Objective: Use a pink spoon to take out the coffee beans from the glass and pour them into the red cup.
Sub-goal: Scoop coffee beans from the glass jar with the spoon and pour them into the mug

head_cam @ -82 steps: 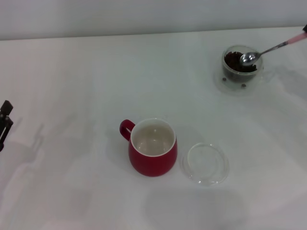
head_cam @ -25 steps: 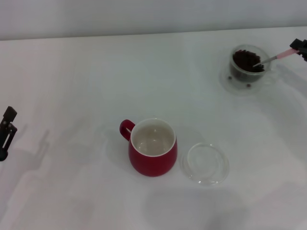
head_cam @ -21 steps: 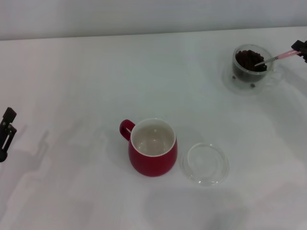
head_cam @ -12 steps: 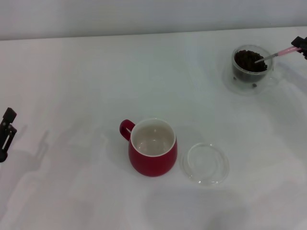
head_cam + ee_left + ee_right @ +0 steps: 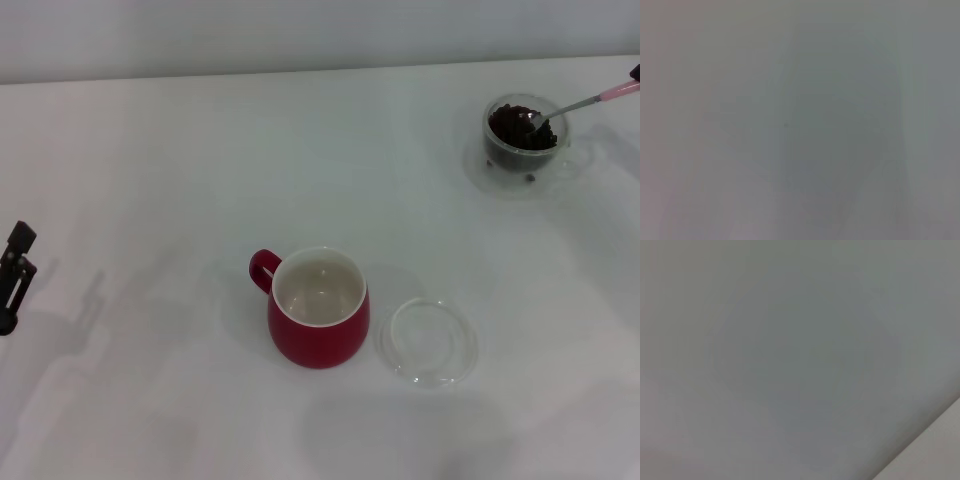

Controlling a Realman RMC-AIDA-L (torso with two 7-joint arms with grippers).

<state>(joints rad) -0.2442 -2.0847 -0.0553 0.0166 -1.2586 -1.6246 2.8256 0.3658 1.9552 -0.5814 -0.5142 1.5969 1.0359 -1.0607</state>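
Note:
The glass (image 5: 526, 143) stands on its clear saucer at the far right of the table in the head view, filled with dark coffee beans (image 5: 512, 124). The pink spoon (image 5: 612, 93) slants down from the right edge, its metal bowl dipped among the beans. Only a dark tip of my right gripper (image 5: 636, 73) shows at that edge, holding the spoon's handle end. The red cup (image 5: 318, 312) sits near the middle front, white inside with nothing in it, its handle pointing left. My left gripper (image 5: 14, 272) is parked at the left edge. Both wrist views show only a blank grey surface.
A shallow round clear glass dish (image 5: 428, 342) lies just right of the red cup. A few loose beans lie on the saucer under the glass. The white table stretches bare between the cup and the glass.
The spoon's bowl went from resting over the beans to dipping into them. The glass slid a little to the right. My right gripper drew back toward the right edge.

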